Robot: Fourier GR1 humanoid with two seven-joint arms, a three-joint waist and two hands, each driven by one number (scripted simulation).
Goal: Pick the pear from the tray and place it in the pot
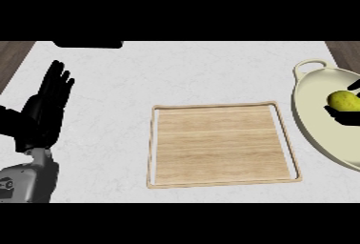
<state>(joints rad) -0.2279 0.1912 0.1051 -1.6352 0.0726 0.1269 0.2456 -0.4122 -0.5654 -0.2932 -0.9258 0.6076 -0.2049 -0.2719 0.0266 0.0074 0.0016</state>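
Note:
The yellow-green pear (343, 100) is inside the outline of the cream pot (304, 112) at the right edge. My right hand (340, 115) shows only as black fingers curled under and beside the pear, shut on it; the rest of the hand is cut off by the edge. Whether the pear touches the pot's floor cannot be told. The wooden tray (152, 147) lies in the middle of the counter with nothing on it. My left hand (44, 112) is at the far left, open, fingers up, resting.
The pot has a loop handle (310, 64) at its far end. A black object (88, 44) sits at the counter's back edge, upper left. White counter surrounds the tray on all sides.

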